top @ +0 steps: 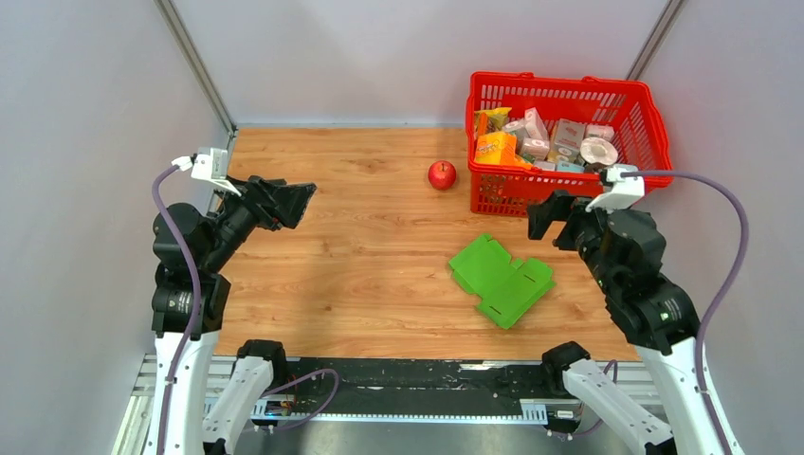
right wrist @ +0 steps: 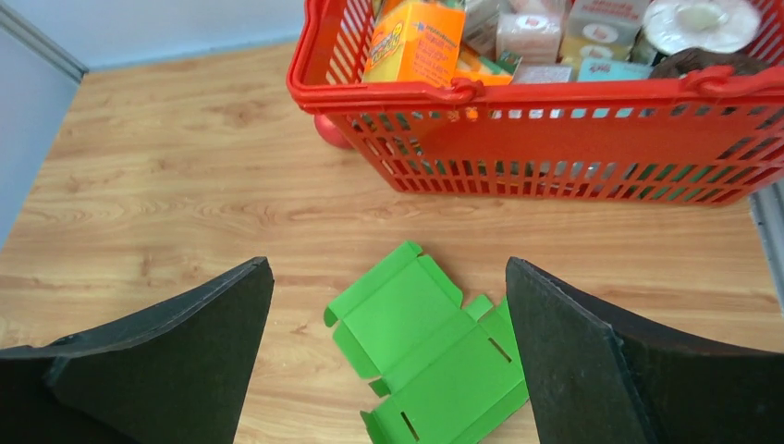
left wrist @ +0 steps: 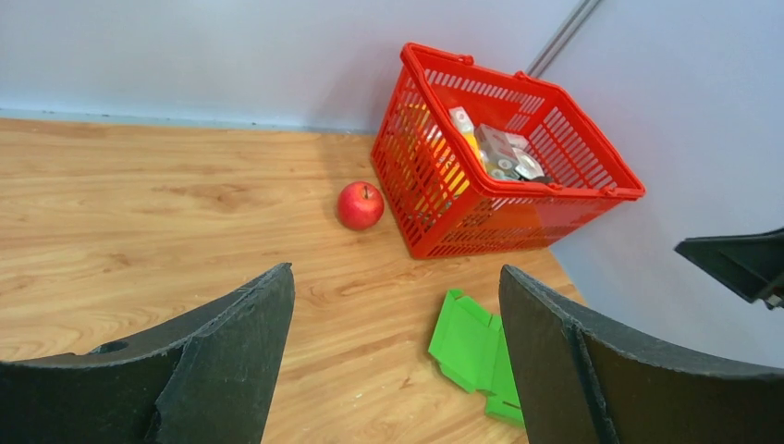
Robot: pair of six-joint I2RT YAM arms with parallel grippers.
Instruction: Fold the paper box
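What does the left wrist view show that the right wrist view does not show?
Only the left wrist view: the whole red apple, standing apart from the red basket, and the full outline of that basket.
Only the right wrist view: nearly the whole paper box, unfolded, with the slots cut in it. Here the basket hides most of the apple.
Both: the basket, the paper box and the wooden table. Each view also shows its own tool open, the left tool and the right tool.

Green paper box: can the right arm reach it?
Probably yes. The paper box lies just in front of the open right gripper, with nothing between them; the red basket sits farther back.
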